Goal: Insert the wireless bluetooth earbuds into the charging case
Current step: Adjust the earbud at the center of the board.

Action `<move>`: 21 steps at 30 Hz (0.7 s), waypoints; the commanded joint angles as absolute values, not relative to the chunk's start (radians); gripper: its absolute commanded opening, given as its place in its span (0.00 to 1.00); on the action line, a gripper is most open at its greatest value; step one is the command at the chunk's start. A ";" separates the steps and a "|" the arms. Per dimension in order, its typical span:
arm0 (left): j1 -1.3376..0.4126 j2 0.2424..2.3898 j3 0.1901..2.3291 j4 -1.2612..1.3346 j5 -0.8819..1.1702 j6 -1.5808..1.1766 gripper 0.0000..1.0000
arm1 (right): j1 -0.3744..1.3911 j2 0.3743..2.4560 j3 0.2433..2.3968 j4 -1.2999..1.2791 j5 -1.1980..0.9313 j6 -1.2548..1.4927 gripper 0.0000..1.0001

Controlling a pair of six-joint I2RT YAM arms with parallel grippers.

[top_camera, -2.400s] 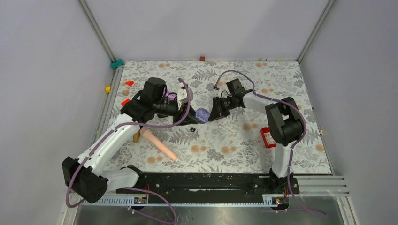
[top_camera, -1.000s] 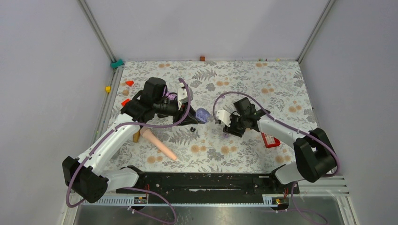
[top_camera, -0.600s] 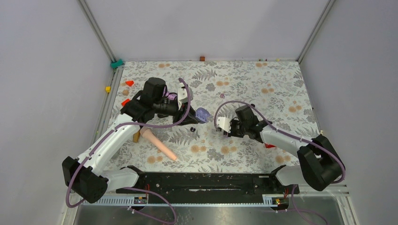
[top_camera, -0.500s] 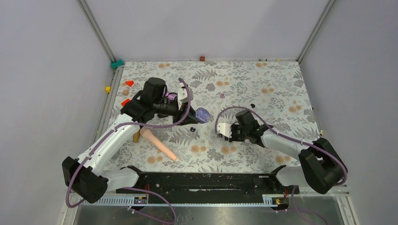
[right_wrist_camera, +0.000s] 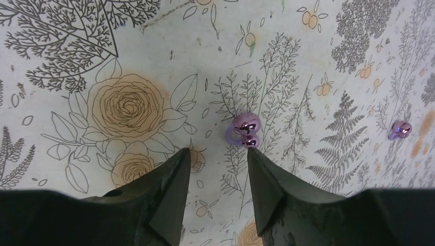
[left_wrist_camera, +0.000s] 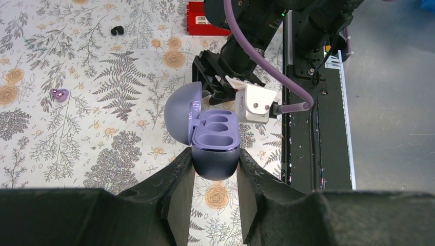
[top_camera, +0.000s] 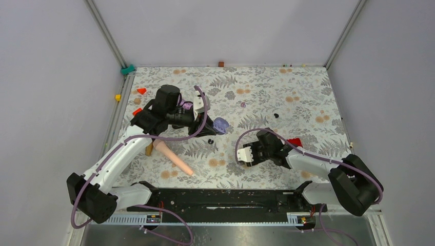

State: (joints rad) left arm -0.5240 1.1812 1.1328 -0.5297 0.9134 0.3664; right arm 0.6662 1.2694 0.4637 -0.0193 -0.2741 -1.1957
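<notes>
My left gripper (left_wrist_camera: pixel 214 154) is shut on the base of the purple charging case (left_wrist_camera: pixel 210 134), held above the mat with its lid (left_wrist_camera: pixel 182 114) swung open and both wells empty. In the top view the case (top_camera: pixel 221 124) sits at centre left. My right gripper (right_wrist_camera: pixel 218 152) is open, low over the mat, nothing between its fingers. A purple earbud (right_wrist_camera: pixel 245 131) lies just past its right fingertip (right_wrist_camera: pixel 252 154). Another purple earbud (right_wrist_camera: pixel 400 129) lies farther right. A black earbud (top_camera: pixel 276 116) and a purple earbud (top_camera: pixel 242 104) lie mid-table, and black earbuds (top_camera: pixel 210 140) lie below the case.
A red box (top_camera: pixel 294 142) lies behind the right arm. A pink cone-shaped object (top_camera: pixel 174 158) lies near the left arm. Small red blocks (top_camera: pixel 141 90) and a yellow one (top_camera: pixel 118 97) sit at the left edge. The black base rail (top_camera: pixel 220 197) runs along the near edge.
The right arm pulled back from the case and came down toward the near side of the mat, uncovering a purple and a black earbud mid-table. The left arm and case stayed put.
</notes>
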 commanded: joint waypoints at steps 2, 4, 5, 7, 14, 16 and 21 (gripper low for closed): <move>-0.525 1.148 1.174 -0.499 0.915 0.377 0.03 | 0.687 1.300 0.443 0.055 -0.274 -1.272 0.51; -0.526 1.150 1.175 -0.499 0.916 0.377 0.02 | 0.692 1.303 0.428 0.083 -0.273 -1.284 0.47; -0.525 1.152 1.175 -0.498 0.918 0.377 0.03 | 0.694 1.302 0.417 0.100 -0.274 -1.291 0.45; -0.526 1.152 1.175 -0.499 0.918 0.377 0.03 | 0.699 1.302 0.405 0.113 -0.272 -1.317 0.42; -0.526 1.155 1.178 -0.498 0.918 0.377 0.03 | 0.705 1.318 0.405 0.111 -0.267 -1.339 0.41; -0.526 1.154 1.177 -0.499 0.918 0.376 0.03 | 0.708 1.329 0.410 0.106 -0.260 -1.341 0.41; -0.525 1.154 1.178 -0.499 0.918 0.376 0.03 | 0.712 1.357 0.430 0.084 -0.234 -1.343 0.40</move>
State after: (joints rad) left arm -0.5240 1.1732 1.1328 -0.5297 0.9138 0.3668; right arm 0.6991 1.3182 0.4225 0.1402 -0.2611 -1.3300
